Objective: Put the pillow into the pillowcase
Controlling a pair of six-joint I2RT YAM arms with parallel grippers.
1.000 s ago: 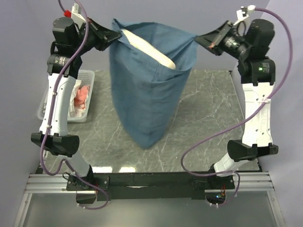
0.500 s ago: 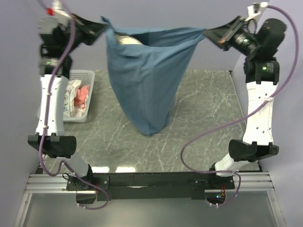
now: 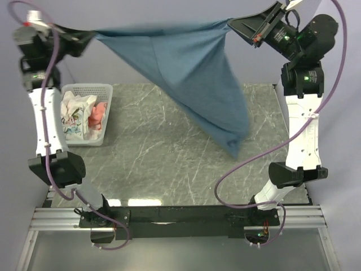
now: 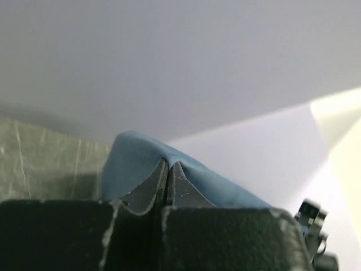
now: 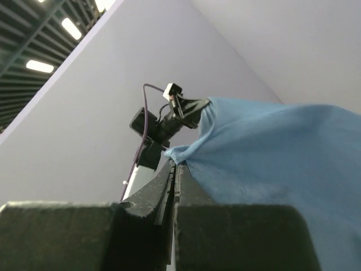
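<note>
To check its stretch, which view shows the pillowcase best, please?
Top external: the whole pillowcase shows, top edge to hanging tip. The left wrist shows only a pinched corner; the right wrist, the top edge.

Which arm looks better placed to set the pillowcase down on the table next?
Probably the right. Both grippers are shut on top corners, but the bulk of the pillowcase sags toward the right gripper over the table, while the left gripper is far out on the basket side.

The table (image 3: pixel 169 164) has a grey-green marbled top. A white perforated basket (image 3: pixel 86 87) stands on it at ten o'clock, against the left edge, holding crumpled cloth (image 3: pixel 76 113).
</note>
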